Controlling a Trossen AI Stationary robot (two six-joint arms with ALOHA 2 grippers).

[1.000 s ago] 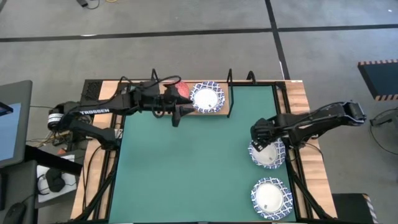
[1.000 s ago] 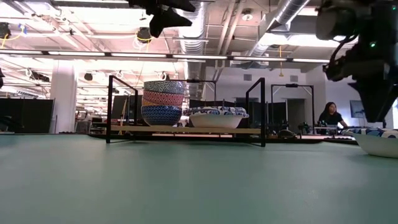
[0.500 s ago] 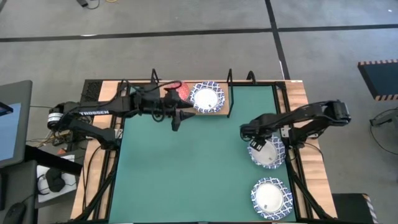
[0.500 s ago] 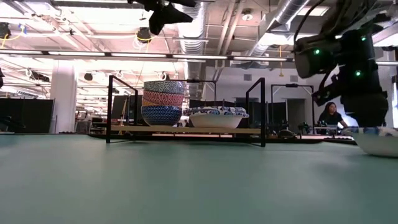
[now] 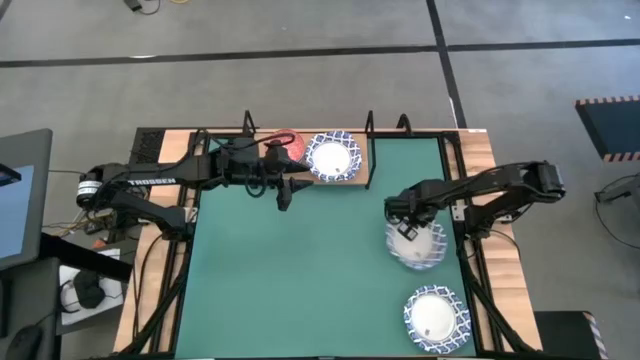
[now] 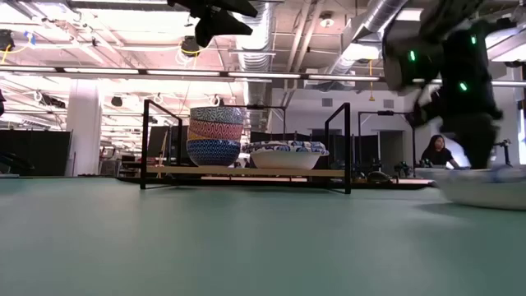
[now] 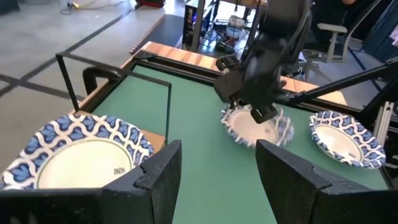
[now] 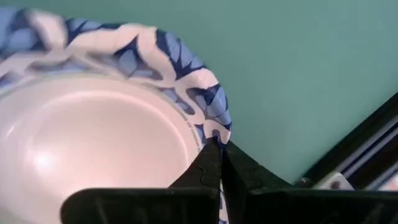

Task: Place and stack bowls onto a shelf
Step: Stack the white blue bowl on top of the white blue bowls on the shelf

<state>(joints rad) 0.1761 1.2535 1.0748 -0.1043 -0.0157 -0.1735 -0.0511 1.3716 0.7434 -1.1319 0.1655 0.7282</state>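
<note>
The low light-wood shelf with black wire ends (image 6: 246, 172) already holds a stack of small patterned bowls (image 6: 215, 136) and one wide white blue-rimmed bowl (image 5: 332, 157). The right gripper (image 8: 214, 163), jaws pinched on the rim of a second white blue-rimmed bowl (image 5: 416, 246), seems to be lifting it; a third such bowl (image 5: 436, 317) waits on the green mat (image 5: 300, 270). The left gripper (image 7: 217, 163) hangs half open near the shelf.

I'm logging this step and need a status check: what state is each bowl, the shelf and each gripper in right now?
Right gripper: shut on the rim of a white bowl.
Second white bowl: loose on the green mat.
Third white bowl: on the shelf.
Small bowl stack: on the shelf.
Left gripper: open, above the shelf.
</note>
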